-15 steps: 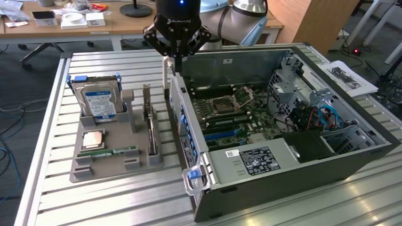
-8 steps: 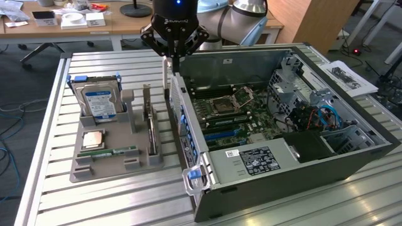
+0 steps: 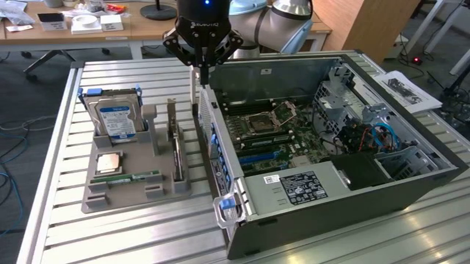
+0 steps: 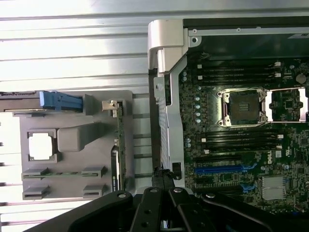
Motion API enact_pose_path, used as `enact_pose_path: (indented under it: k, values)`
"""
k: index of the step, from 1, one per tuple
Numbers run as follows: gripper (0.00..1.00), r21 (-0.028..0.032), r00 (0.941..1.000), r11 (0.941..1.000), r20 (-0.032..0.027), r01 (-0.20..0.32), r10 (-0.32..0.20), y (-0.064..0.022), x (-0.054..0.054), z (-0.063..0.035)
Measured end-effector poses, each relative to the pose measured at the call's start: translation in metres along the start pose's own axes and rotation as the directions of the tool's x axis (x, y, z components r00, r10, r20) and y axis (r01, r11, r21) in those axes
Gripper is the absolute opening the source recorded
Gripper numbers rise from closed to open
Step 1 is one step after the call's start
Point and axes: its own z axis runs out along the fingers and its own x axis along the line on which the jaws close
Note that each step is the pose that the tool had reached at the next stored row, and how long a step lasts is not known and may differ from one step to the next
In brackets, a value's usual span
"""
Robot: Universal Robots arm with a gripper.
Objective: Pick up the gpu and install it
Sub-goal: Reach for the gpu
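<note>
The gpu [image 3: 175, 144] stands on its long edge in a slot of the grey parts holder [image 3: 126, 197], its silver bracket end toward the far side. In the wrist view the gpu [image 4: 120, 145] shows edge-on beside the case wall. My gripper [image 3: 202, 70] hangs shut with nothing between its fingers, above the gap between the holder and the open computer case [image 3: 345, 181]. It is higher than the gpu and off toward the case. In the wrist view the gripper [image 4: 161, 178] has its fingers pressed together over the case's edge. The motherboard [image 4: 241, 145] lies bare inside.
A hard drive [image 3: 114, 118] with a blue label stands upright in the holder; a cpu [image 3: 109, 163] lies flat and a green memory stick [image 3: 136, 177] stands on its long edge in it. The slatted metal table [image 3: 132, 242] carries everything. Papers [image 3: 408, 91] lie at the exterior view's right.
</note>
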Motion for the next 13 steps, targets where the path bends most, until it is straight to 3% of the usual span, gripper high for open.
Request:
enact_pose_path:
  k: [13]
  values:
    - [0.11, 0.0000, 1.0000, 1.0000, 0.0000, 0.000, 0.000, -0.0001, 0.0015, 0.0000]
